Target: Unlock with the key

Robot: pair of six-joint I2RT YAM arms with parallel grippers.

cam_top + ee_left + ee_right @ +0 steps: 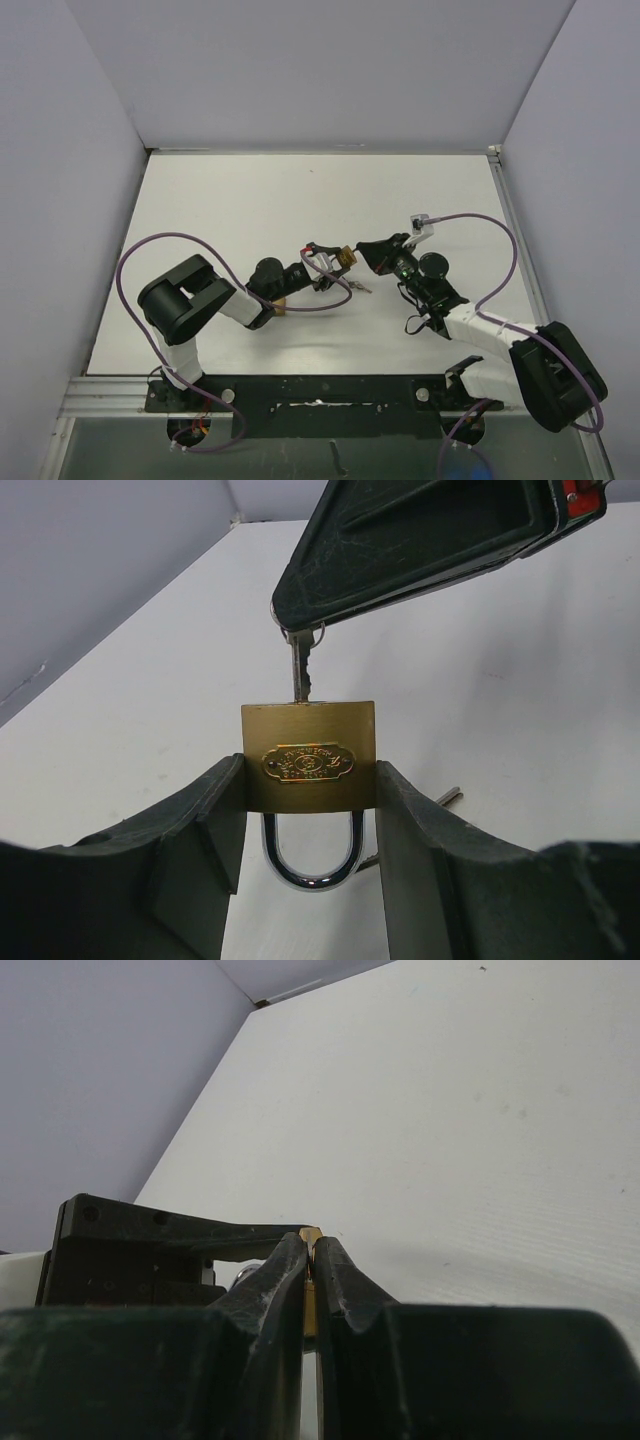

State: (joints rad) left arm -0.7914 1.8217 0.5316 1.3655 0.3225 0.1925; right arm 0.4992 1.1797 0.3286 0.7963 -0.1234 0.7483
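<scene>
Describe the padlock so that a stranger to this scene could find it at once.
Look at the middle of the white table. There the left gripper clamps the padlock, a square brass body with a silver shackle. It is the gold-coloured thing between the two grippers; the key that the right gripper holds to it is thin and grey.

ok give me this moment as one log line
left gripper: shut on padlock | right gripper: shut on key | key: blade in padlock | shackle: closed | step: not yet unlocked
</scene>
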